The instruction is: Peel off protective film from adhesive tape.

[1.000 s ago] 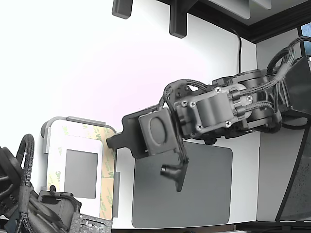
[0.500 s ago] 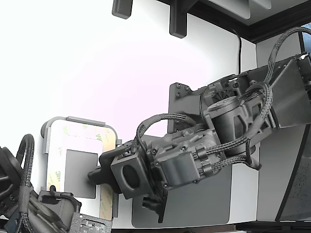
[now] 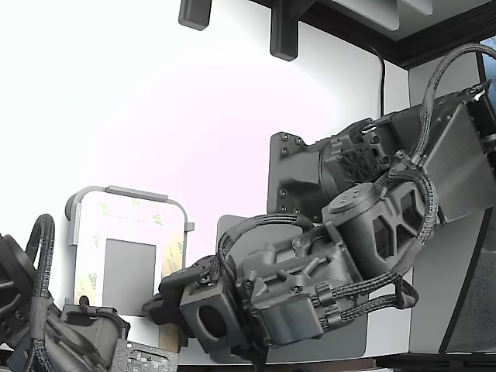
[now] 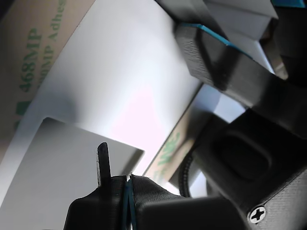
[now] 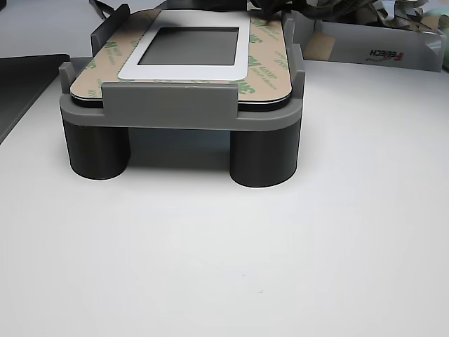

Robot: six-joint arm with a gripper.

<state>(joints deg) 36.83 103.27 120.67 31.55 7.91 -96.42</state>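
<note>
The white, grey-centred plate [image 3: 128, 263] lies in a grey fixture [image 3: 128, 192]. A tan film strip with green logos [image 3: 173, 252] runs down the plate's long edge on the exterior view's right, covering the tape. My gripper [image 3: 157, 304] is low over the plate's lower corner on that side. In the wrist view my gripper [image 4: 127, 181] has its jaws pressed together over the grey centre [image 4: 48, 163], next to a film strip [image 4: 168, 148]. A wider strip of film [image 4: 29, 57] shows beyond. Whether the jaws pinch any film is hidden. The tape itself is not visible.
A second arm [image 3: 46, 333] sits at the fixture's lower end in the exterior view. A large dark grey mat [image 3: 353, 271] lies under my arm. In the other view the fixture [image 5: 182, 109] stands on round legs, with a box [image 5: 379, 49] behind it.
My arm has swung down and toward the exterior view's left. The gripper has moved from beside the plate's tan-strip edge, down that side of the plate, to its lower corner.
</note>
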